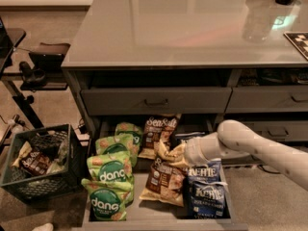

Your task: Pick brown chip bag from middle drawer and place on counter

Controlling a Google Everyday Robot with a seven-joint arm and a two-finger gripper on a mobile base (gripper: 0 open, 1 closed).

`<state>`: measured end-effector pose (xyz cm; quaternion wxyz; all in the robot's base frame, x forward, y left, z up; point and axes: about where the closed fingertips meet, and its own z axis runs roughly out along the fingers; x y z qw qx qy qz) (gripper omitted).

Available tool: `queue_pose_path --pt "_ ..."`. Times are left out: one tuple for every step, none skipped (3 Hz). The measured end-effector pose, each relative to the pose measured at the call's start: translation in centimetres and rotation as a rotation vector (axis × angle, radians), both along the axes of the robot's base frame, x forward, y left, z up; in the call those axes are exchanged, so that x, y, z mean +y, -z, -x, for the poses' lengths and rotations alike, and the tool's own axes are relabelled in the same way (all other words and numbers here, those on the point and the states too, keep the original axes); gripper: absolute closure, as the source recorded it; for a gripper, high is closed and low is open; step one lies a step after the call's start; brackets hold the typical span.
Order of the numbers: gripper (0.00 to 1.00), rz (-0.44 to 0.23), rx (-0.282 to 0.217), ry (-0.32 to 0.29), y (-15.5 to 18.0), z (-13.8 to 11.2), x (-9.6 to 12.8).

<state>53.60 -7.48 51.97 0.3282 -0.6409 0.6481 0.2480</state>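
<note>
I look down into the open middle drawer [159, 221], pulled out beneath the counter [192, 28]. My single arm reaches in from the drawer's right side. Its gripper [183, 154] sits over the drawer's centre row, against the crumpled upper edge of a brown chip bag [166, 154]. The bag lies just to the gripper's left, its long axis running front to back along the drawer. I cannot tell whether the gripper has hold of it or only touches it. Another brown bag lies behind. Green bags [110, 174] fill the drawer's left row, blue bags [204, 194] the right. The counter, above and behind the drawer, is broad, glossy grey. Left of the drawer, a dark crate [43, 186] stands on the floor.
</note>
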Motion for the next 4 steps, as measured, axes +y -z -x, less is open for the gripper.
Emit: queue_pose_path --pt "1.00 -0.037 -0.060 -0.036 -5.1 2.9 -0.9" --pt "1.00 -0.070 -0.130 -0.044 -9.8 4.4 -2.2" --pt "1.00 -0.100 -0.203 -0.019 -13.9 4.8 -4.2" --pt "1.00 -0.100 -0.204 -0.014 -13.9 4.9 -4.5"
